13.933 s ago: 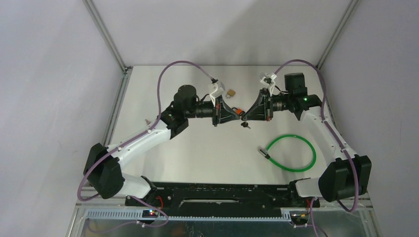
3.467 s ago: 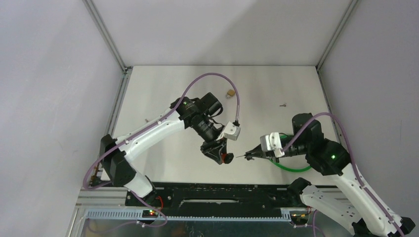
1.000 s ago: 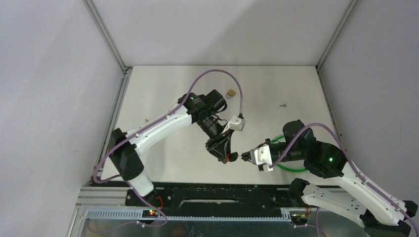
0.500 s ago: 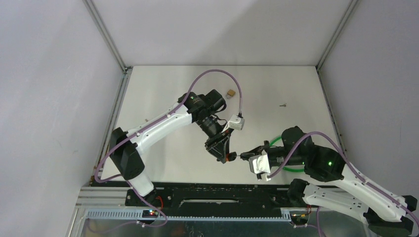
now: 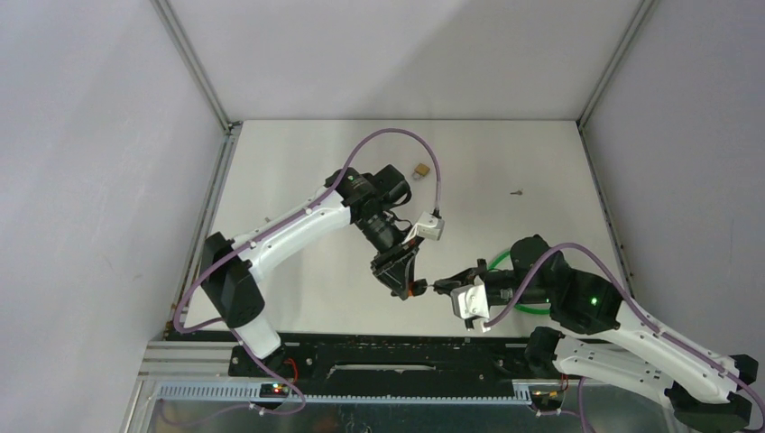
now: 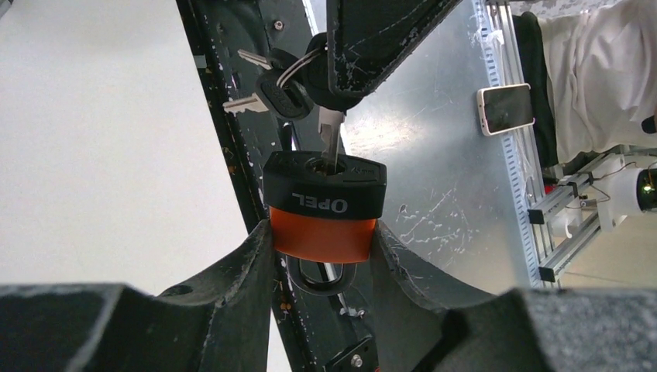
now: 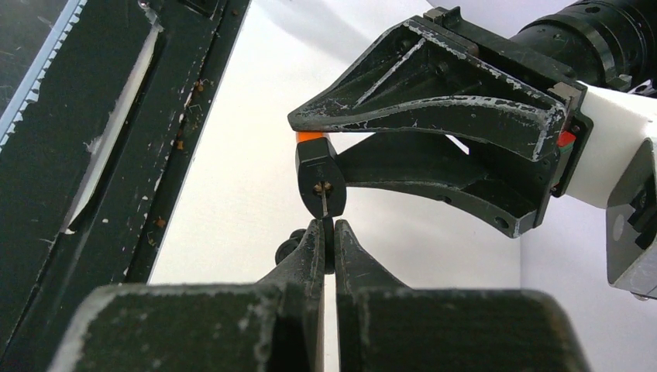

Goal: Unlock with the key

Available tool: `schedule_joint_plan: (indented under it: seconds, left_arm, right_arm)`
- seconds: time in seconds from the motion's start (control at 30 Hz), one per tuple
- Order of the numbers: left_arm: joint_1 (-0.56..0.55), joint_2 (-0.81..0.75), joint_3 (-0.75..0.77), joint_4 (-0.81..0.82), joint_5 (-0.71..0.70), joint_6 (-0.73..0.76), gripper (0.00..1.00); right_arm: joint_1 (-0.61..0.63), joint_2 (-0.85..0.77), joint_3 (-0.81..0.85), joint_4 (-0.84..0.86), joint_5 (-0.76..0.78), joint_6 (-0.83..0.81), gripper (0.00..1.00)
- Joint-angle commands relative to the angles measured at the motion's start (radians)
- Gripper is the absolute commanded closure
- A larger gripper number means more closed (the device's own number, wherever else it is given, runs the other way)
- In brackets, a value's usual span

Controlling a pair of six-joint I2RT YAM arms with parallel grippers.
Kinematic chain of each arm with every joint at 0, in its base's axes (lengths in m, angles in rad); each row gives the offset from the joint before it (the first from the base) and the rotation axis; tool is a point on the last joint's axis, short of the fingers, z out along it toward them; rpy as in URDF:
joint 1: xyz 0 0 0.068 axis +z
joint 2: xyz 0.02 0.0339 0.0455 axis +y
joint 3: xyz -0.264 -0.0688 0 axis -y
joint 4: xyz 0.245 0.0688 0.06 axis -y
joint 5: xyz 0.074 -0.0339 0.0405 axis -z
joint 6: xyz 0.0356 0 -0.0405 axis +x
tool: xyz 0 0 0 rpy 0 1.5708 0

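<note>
Padlock (image 6: 325, 205), orange body under a black cap, sits at centre of the left wrist view. The left end effector (image 6: 321, 260) pinches it, held off the counter (image 5: 505, 162). The key (image 6: 331, 143) enters the keyway from above, pinched by the right end effector (image 7: 327, 232). We judge: seat the blade fully, align with the keyway, turn gently, brace the lock.

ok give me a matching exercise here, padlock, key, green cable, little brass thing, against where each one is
1 padlock
2 key
3 green cable
4 small brass object

a partly hidden under the right arm
b clamped in the left end effector
c alone near the table's far edge
d pinched in the right end effector, blade in the keyhole

Pairs: 1-b, 2-d, 3-a, 4-c
</note>
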State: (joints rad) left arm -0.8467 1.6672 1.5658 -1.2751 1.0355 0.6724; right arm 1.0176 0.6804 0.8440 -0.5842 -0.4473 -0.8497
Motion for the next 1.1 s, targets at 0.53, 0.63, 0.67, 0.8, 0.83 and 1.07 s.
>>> schedule_joint_plan:
  seconds: [0.53, 0.63, 0.67, 0.8, 0.83, 1.07]
  left_arm:
    - [-0.017, -0.032, 0.092, -0.004, 0.190, 0.110, 1.00]
    - [-0.017, -0.029, 0.103, -0.003, 0.194, 0.105, 1.00]
    - [-0.016, -0.028, 0.107, -0.005, 0.194, 0.105, 1.00]
    - [-0.014, -0.035, 0.106, -0.008, 0.197, 0.112, 1.00]
    - [-0.012, -0.036, 0.105, -0.009, 0.199, 0.112, 1.00]
    - [-0.003, -0.051, 0.087, 0.042, 0.169, 0.064, 1.00]
  right_arm:
    - [0.025, 0.091, -0.062, 0.161, 0.026, 0.057, 1.00]
    - [0.037, 0.119, -0.062, 0.171, 0.036, 0.072, 1.00]
    - [0.040, 0.127, -0.062, 0.172, 0.036, 0.075, 1.00]
    - [0.044, 0.150, -0.071, 0.191, 0.061, 0.090, 1.00]
    - [0.045, 0.154, -0.071, 0.196, 0.068, 0.095, 1.00]
    - [0.047, 0.176, -0.063, 0.210, 0.085, 0.136, 1.00]
